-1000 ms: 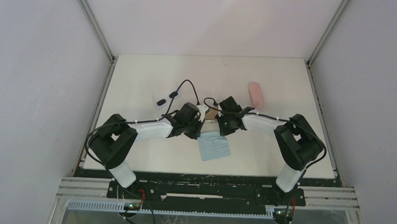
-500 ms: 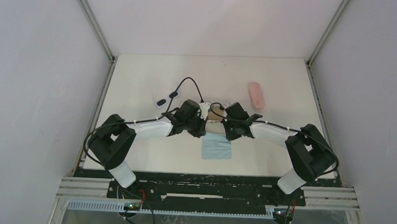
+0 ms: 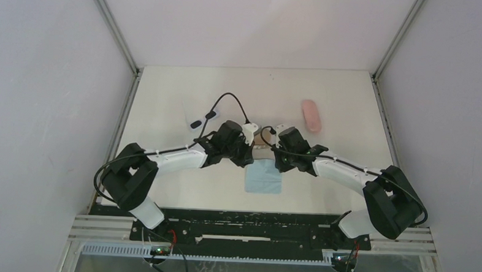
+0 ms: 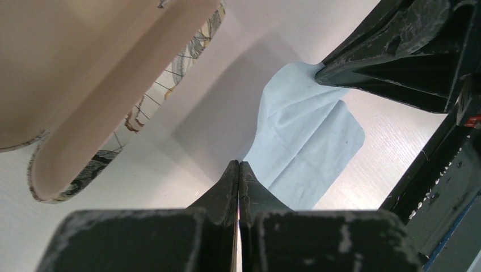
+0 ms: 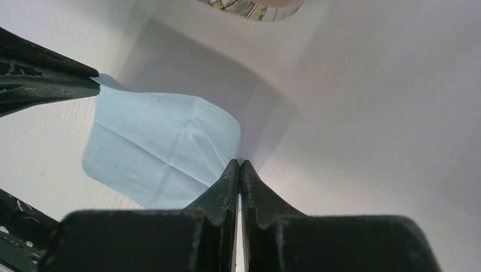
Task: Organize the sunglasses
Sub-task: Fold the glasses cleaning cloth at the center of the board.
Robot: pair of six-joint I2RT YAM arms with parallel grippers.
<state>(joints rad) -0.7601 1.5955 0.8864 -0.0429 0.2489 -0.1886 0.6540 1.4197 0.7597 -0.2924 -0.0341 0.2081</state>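
Observation:
A light-blue cloth (image 3: 264, 177) lies flat near the table's middle front. My left gripper (image 3: 248, 161) is shut on its far left corner, and my right gripper (image 3: 281, 164) is shut on its far right corner. The left wrist view shows the cloth (image 4: 309, 141) stretched between my left gripper (image 4: 239, 164) and the right fingers (image 4: 363, 71). The right wrist view shows the cloth (image 5: 164, 141) at my right gripper (image 5: 239, 163). The white-framed sunglasses (image 3: 197, 120) lie at the far left. The black pair is not visible.
An open case with a beige inside and a patterned outside (image 4: 113, 107) lies just behind the cloth, between the two wrists (image 3: 262, 148). A pink oval case (image 3: 311, 116) lies at the far right. The left arm's black cable (image 3: 228, 102) loops above the table.
The right arm has swung out to the right and its gripper has stayed at the cloth's far right corner. The cloth now lies square rather than skewed.

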